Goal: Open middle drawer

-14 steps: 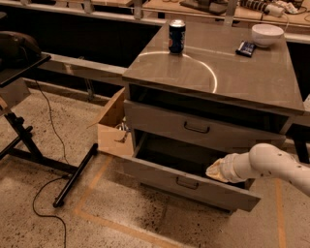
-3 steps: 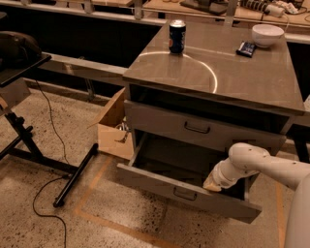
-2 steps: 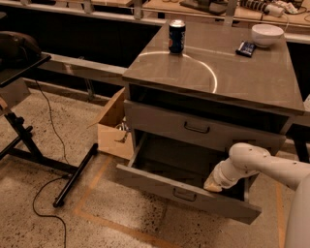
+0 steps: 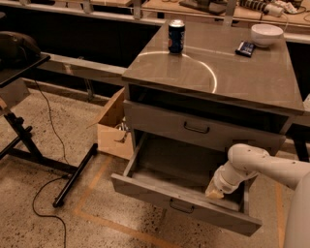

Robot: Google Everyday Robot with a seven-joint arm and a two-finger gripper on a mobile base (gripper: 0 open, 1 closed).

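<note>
The end effector [image 4: 215,190], grip state impossible to tell, sits inside the pulled-out middle drawer [image 4: 145,191]. Its handle [image 4: 181,206] lies at 8 o'clock, the front running 10-to-4.

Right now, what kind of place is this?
Probably a lab or workshop: a grey metal cabinet, cables on the speckled floor, a cluttered bench behind. The gripper sits inside the pulled-out drawer.

grey cabinet top [image 4: 232,82] carries soda can [image 4: 176,36], white bowl [image 4: 267,34], small dark packet [image 4: 245,48], all near back edge. cardboard box [image 4: 112,135] on speckled floor [image 4: 48,227] beside cabinet. gripper [image 4: 215,190] inside pulled-out drawer [image 4: 160,186].
</note>
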